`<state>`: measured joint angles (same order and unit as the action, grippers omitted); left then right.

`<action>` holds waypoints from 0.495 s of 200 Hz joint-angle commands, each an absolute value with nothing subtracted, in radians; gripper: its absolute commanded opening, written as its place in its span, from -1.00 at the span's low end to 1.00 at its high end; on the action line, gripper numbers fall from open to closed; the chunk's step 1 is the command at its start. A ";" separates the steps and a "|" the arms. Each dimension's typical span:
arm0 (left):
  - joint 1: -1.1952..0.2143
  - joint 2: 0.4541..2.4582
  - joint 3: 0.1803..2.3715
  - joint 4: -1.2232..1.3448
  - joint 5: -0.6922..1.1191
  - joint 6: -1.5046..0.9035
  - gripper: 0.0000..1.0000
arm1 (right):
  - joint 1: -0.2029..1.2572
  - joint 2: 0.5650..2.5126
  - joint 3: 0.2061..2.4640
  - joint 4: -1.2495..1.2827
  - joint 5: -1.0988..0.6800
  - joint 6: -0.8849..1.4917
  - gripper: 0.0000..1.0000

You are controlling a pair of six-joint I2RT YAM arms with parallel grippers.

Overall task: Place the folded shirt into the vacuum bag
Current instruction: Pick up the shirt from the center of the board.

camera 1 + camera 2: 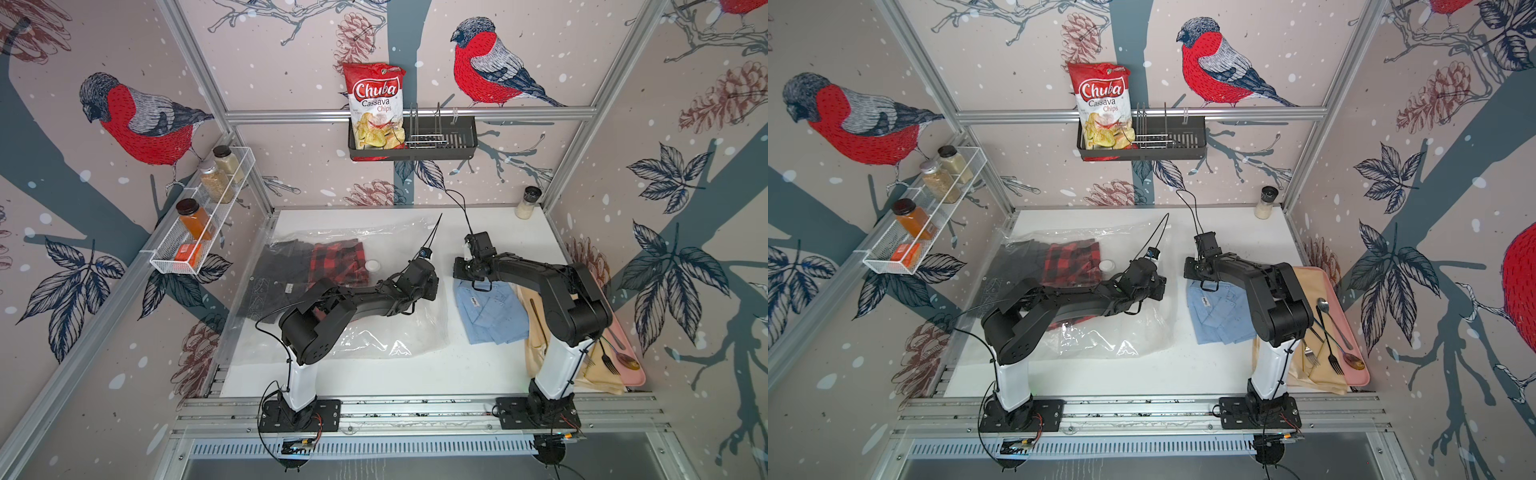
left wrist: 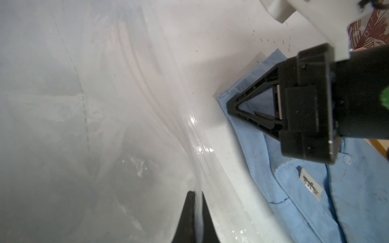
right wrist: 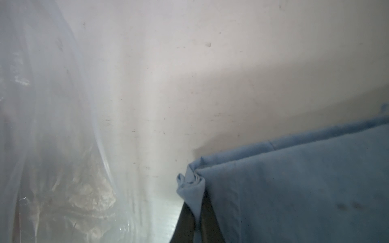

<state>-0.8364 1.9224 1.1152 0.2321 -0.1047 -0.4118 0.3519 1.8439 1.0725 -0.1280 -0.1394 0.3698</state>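
Note:
The folded shirt (image 1: 492,316) (image 1: 1219,316) is light blue and lies on the white table, right of the vacuum bag (image 1: 395,249) (image 1: 1133,245). My right gripper (image 3: 197,202) (image 2: 228,105) is shut on the shirt's far left corner (image 3: 189,181), and the cloth bunches between the jaws. My left gripper (image 2: 196,194) is shut on the bag's clear film at its right edge. Both top views hide its fingers under the wrist (image 1: 419,278). Inside the bag lie a dark grey shirt (image 1: 278,270) and a red plaid shirt (image 1: 338,262), with the white valve (image 1: 372,265) beside them.
A beige cloth (image 1: 536,345) and a pink tray (image 1: 631,365) with cutlery sit right of the blue shirt, under the right arm. A spice jar (image 1: 528,202) stands at the table's back right corner. A wire spice shelf (image 1: 199,224) and a black basket (image 1: 415,141) with a chips bag hang on the walls.

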 commanded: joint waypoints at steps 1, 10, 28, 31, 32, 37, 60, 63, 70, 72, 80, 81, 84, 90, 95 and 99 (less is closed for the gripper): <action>-0.841 1.913 1.130 0.242 -0.077 -0.400 -1.00 | 0.344 1.789 1.038 -0.101 -0.168 0.393 -1.00; -0.841 1.913 1.136 0.240 -0.067 -0.400 -1.00 | 0.340 1.765 1.020 -0.090 -0.172 0.397 -1.00; -0.841 1.914 1.146 0.235 -0.047 -0.397 -1.00 | 0.331 1.721 0.986 -0.071 -0.179 0.405 -1.00; -0.841 1.914 1.147 0.233 -0.042 -0.396 -1.00 | 0.330 1.713 0.982 -0.068 -0.179 0.406 -1.00; -0.841 1.914 1.149 0.232 -0.041 -0.396 -1.00 | 0.330 1.711 0.979 -0.068 -0.179 0.406 -1.00; -0.842 1.916 1.152 0.230 -0.033 -0.394 -1.00 | 0.327 1.699 0.971 -0.063 -0.180 0.409 -1.00; -0.847 1.923 1.172 0.211 0.007 -0.379 -1.00 | 0.311 1.646 0.930 -0.046 -0.188 0.418 -1.00; -0.848 1.925 1.175 0.208 0.011 -0.379 -1.00 | 0.310 1.639 0.925 -0.044 -0.191 0.419 -1.00; -0.852 1.926 1.179 0.203 0.017 -0.379 -1.00 | 0.305 1.625 0.915 -0.040 -0.197 0.421 -1.00; -0.853 1.928 1.182 0.201 0.018 -0.379 -1.00 | 0.303 1.620 0.912 -0.040 -0.199 0.422 -1.00; -0.858 1.930 1.186 0.199 0.022 -0.379 -1.00 | 0.298 1.605 0.901 -0.035 -0.205 0.425 -1.00; -0.859 1.931 1.187 0.199 0.023 -0.378 -1.00 | 0.297 1.603 0.900 -0.034 -0.206 0.425 -1.00; -0.860 1.931 1.189 0.198 0.025 -0.378 -1.00 | 0.296 1.597 0.897 -0.033 -0.210 0.426 -1.00; -0.863 1.934 1.193 0.198 0.031 -0.377 -1.00 | 0.292 1.585 0.890 -0.030 -0.216 0.428 -1.00; -0.865 1.936 1.196 0.199 0.038 -0.378 -1.00 | 0.291 1.576 0.885 -0.026 -0.221 0.428 -1.00; -0.866 1.938 1.198 0.199 0.042 -0.378 -1.00 | 0.290 1.569 0.881 -0.023 -0.225 0.429 -1.00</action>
<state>-0.8551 1.9297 1.1805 0.1947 -0.0151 -0.3927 0.2981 1.6058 0.8993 -0.0536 -0.1936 0.4179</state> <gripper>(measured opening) 0.048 0.076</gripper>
